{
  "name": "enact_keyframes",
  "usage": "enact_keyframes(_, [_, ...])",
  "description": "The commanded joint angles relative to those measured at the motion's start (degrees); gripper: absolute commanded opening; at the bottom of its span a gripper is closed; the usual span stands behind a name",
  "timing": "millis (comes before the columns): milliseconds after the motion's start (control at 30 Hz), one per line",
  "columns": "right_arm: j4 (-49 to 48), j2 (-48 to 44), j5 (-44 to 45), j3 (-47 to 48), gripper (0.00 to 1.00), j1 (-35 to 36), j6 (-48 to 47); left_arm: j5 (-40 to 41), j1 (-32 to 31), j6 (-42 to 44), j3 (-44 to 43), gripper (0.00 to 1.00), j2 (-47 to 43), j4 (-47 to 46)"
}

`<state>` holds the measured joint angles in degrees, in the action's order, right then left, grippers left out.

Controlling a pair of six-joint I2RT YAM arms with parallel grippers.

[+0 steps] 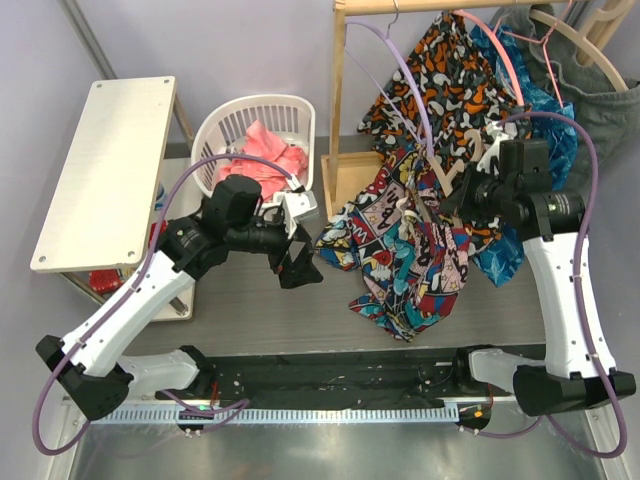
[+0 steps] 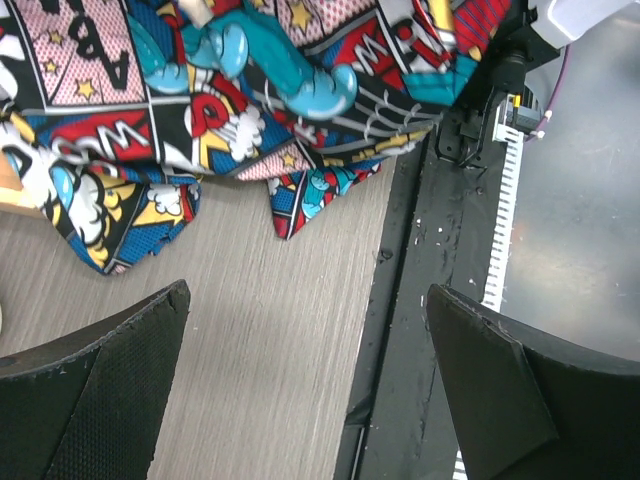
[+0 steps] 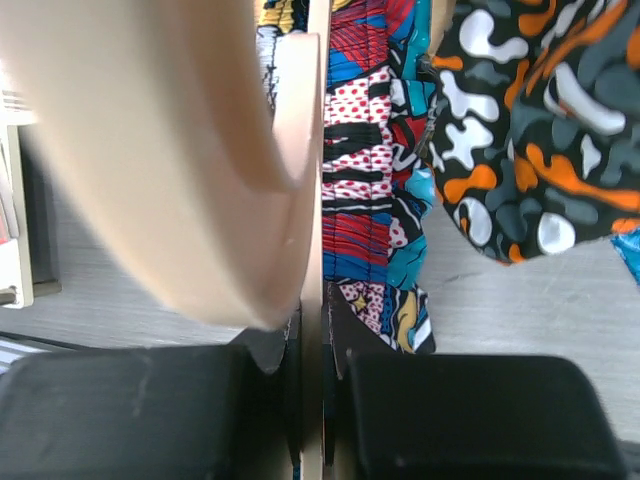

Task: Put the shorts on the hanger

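Observation:
The comic-print shorts [image 1: 395, 255] hang draped in the middle right, their lower end on the table. They also show in the left wrist view [image 2: 250, 90] and the right wrist view [image 3: 365, 180]. My right gripper [image 1: 452, 200] is shut on the beige wooden hanger [image 3: 315, 200], whose straight bar runs between the fingers [image 3: 318, 345], with the shorts hanging beside that bar. In the top view the hanger is mostly hidden by the fabric. My left gripper [image 1: 300, 265] is open and empty just left of the shorts, well above the table [image 2: 305, 330].
A white laundry basket [image 1: 300, 110] holds a pink cloth [image 1: 265, 150] at the back. A wooden rack [image 1: 340, 100] carries the blotch-patterned garment [image 1: 450, 70], a lilac hanger [image 1: 405, 60], a pink hanger [image 1: 505, 50] and another wooden hanger [image 1: 590, 50]. A white shelf [image 1: 105, 170] stands at the left.

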<state>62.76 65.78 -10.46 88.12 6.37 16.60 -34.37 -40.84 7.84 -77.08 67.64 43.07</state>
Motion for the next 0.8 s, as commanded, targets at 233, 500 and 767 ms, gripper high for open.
enact_keyframes(233, [-6.6,5.7,-4.1,15.4,0.01,-1.5,-16.8,-0.7,0.2,2.8,3.2,1.0,-5.1,0.2])
enact_keyframes(500, [-4.2,13.4,2.1,28.4,0.01,-2.4,-24.6,0.3,0.2,4.0,4.3,1.0,-6.6,1.2])
enact_keyframes(767, [-2.7,22.9,2.6,43.3,0.01,-3.5,-28.0,0.7,0.2,4.8,4.8,1.0,-7.3,1.7])
